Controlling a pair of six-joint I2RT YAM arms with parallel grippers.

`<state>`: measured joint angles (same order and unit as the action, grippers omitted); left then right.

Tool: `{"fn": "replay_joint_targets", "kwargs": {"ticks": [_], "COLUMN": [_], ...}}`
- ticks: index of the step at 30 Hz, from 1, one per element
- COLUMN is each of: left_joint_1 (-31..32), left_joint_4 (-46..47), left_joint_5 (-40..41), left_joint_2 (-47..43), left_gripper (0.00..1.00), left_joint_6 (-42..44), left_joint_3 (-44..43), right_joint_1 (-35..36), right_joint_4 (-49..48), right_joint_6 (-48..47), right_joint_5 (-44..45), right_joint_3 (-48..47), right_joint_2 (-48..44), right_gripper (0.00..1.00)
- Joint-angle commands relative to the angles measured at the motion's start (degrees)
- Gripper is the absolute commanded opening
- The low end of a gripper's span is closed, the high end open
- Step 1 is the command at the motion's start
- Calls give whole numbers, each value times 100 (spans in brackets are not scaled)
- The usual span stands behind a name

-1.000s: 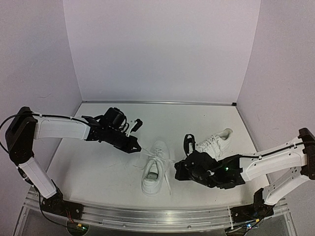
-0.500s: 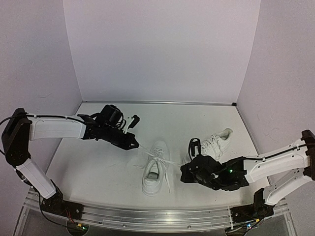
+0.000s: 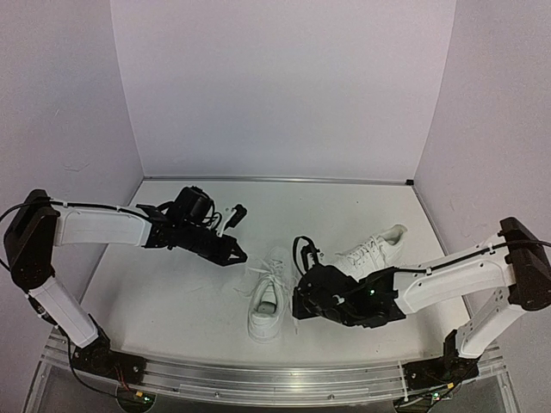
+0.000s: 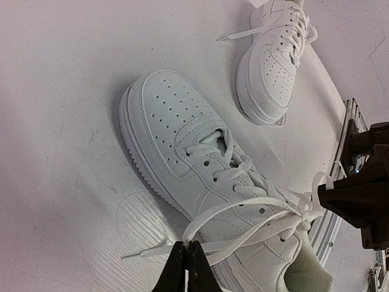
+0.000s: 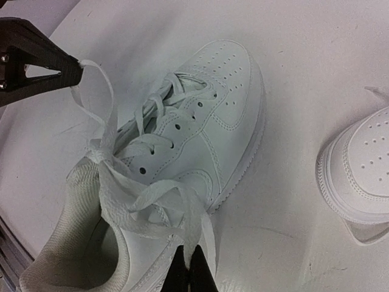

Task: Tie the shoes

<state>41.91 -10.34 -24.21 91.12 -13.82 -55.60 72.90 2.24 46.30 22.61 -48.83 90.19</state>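
shoes rest on the table (image 3: 164, 297): the near shoe (image 3: 269, 297) between both grippers, the far shoe (image 3: 376, 248) beyond the right arm. the left gripper (image 4: 186, 267) is clamped on the left lace (image 4: 243, 230); the right gripper (image 5: 189, 271) pinches the right lace (image 5: 193, 228).
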Motion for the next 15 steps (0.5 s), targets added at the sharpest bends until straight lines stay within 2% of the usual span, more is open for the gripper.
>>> {"fn": "replay_joint_targets", "kwargs": {"ticks": [1,7,15], "left_joint_1": [8,81,230], "left_joint_4": [416,388,347], "left_joint_5": [0,226,313], "left_joint_2": [87,200,433], "left_gripper": [3,2,3], "left_joint_6": [-213,-225,-193], "left_joint_3": [94,35,-88], "right_joint_1": [-22,-66,-131], "right_joint_4": [157,298,160], "right_joint_6": [53,525,677], "right_joint_5": [245,738,685], "right_joint_3": [-160,25,183], "right_joint_2": [142,134,172], "right_gripper": [1,3,10]}}
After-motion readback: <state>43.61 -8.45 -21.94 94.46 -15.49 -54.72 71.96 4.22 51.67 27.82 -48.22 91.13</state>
